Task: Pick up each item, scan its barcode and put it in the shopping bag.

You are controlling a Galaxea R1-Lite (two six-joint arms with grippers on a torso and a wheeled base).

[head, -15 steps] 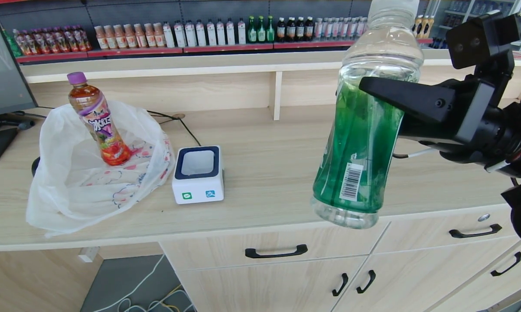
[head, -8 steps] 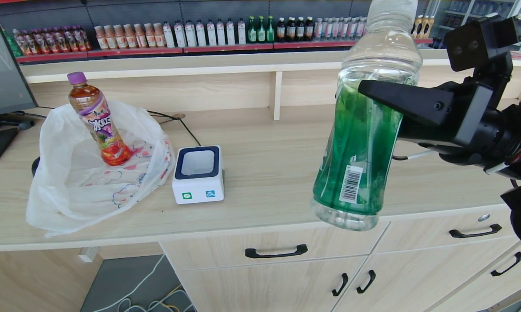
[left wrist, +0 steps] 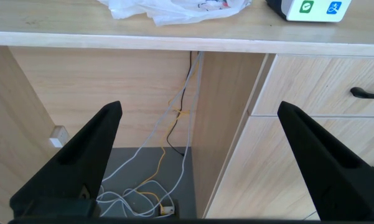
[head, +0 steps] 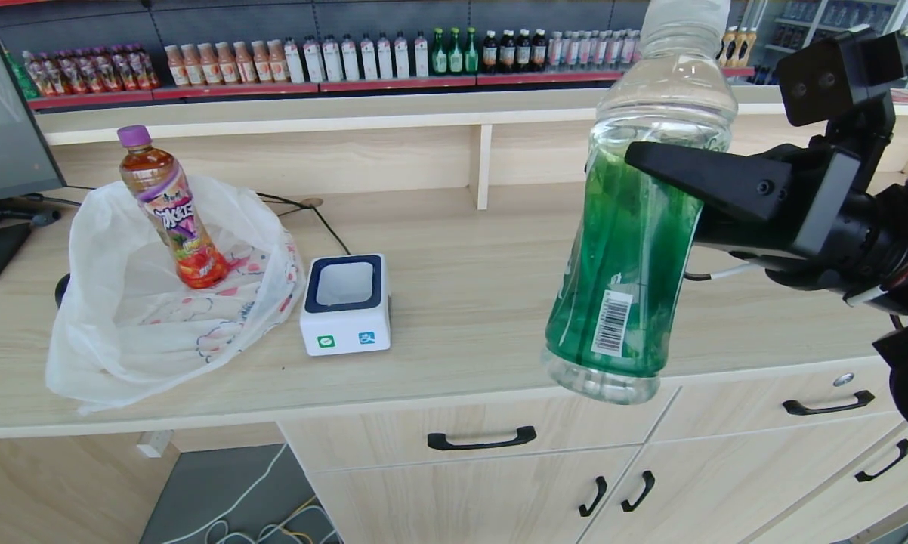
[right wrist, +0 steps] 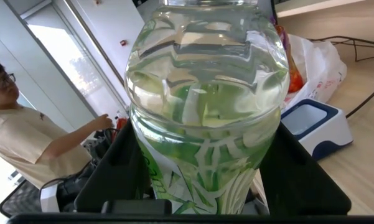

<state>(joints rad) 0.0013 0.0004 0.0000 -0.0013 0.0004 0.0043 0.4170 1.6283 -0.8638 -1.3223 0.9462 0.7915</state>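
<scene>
My right gripper (head: 669, 177) is shut on a clear bottle with a green label (head: 635, 227), held high above the counter's right part, its barcode (head: 611, 323) facing me. In the right wrist view the green-label bottle (right wrist: 205, 118) sits tight between the fingers (right wrist: 112, 168). The white scanner with a dark blue rim (head: 345, 302) stands on the counter left of the bottle. A white shopping bag (head: 144, 302) lies at the left with a purple-capped tea bottle (head: 173, 211) upright in it. My left gripper (left wrist: 199, 155) hangs open at the counter's front edge, empty.
A wooden counter (head: 461, 287) with drawers (head: 484, 438) below. A monitor (head: 4, 113) stands at the far left, with cables behind the bag. A raised back ledge (head: 424, 113) borders the counter. Cables (left wrist: 168, 155) lie on the floor under it.
The held bottle has drifted very slightly; nothing else has moved.
</scene>
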